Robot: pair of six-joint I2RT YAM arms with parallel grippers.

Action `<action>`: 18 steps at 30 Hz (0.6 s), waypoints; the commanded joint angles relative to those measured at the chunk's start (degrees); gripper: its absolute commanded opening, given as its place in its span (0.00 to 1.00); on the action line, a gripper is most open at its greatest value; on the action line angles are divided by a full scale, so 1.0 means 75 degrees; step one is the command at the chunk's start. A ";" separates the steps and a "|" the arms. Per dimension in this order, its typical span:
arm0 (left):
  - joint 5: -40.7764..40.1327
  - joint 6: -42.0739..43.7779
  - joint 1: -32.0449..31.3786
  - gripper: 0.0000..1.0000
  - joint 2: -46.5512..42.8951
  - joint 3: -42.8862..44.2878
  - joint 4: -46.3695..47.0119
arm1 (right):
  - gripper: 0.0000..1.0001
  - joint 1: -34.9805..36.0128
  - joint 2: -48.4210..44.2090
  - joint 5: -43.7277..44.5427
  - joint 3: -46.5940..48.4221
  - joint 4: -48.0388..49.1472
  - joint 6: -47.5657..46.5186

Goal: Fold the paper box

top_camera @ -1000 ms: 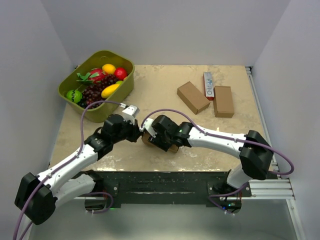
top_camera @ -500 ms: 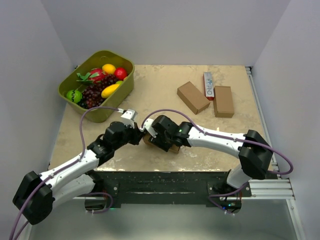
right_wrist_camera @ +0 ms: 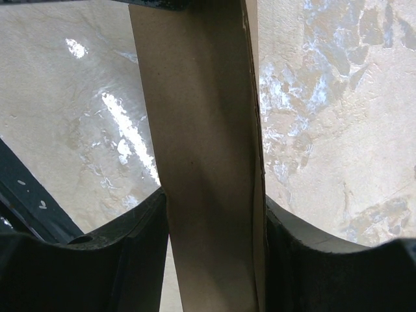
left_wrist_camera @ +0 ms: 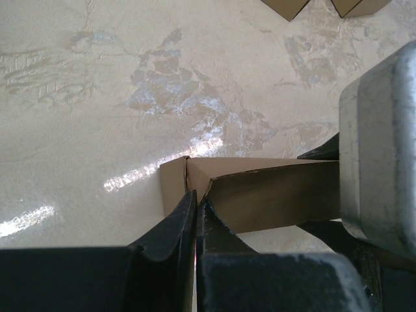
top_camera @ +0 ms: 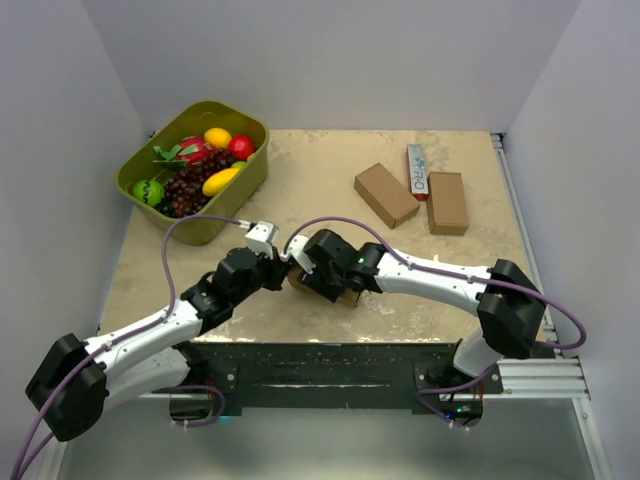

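The paper box (top_camera: 347, 296) lies at the near middle of the table, mostly hidden under my two grippers. My right gripper (top_camera: 318, 280) is shut on it. In the right wrist view the brown cardboard (right_wrist_camera: 208, 130) stands between both fingers (right_wrist_camera: 130, 247), which clamp its two faces. My left gripper (top_camera: 284, 272) is at the box's left end. In the left wrist view its jaws (left_wrist_camera: 197, 203) are pressed together with their tips against the box's corner (left_wrist_camera: 260, 188), beside a small side flap (left_wrist_camera: 171, 187). No cardboard shows between them.
A green bin (top_camera: 250, 175) of toy fruit stands at the back left. Two plain brown boxes (top_camera: 386, 194) (top_camera: 447, 202) and a white-and-red carton (top_camera: 417, 170) lie at the back right. My right gripper's grey body (left_wrist_camera: 377, 149) fills the right of the left wrist view.
My left arm has moved down a little, keeping its shut gripper at the box's left end. The right gripper has kept its hold and barely moved.
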 commanded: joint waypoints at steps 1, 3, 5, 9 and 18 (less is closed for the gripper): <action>-0.0504 0.0024 -0.0429 0.00 0.0375 -0.0076 -0.1282 | 0.41 0.0002 0.0133 0.0188 0.0143 0.0368 0.0036; -0.0820 0.0094 -0.0523 0.00 0.0375 0.0053 -0.1402 | 0.42 0.0002 0.0133 0.0200 0.0143 0.0356 0.0060; -0.0915 0.0187 -0.0534 0.00 0.0375 0.0112 -0.1473 | 0.43 0.0014 0.0145 0.0258 0.0166 0.0345 0.0083; -0.0869 0.0211 -0.0581 0.00 0.0644 0.0264 -0.1461 | 0.56 0.0002 -0.0042 0.0340 0.0319 0.0193 0.0468; -0.1197 -0.0234 -0.0663 0.00 0.1218 0.1049 -0.2070 | 0.83 0.0002 -0.0991 0.0725 0.0460 -0.0487 0.2213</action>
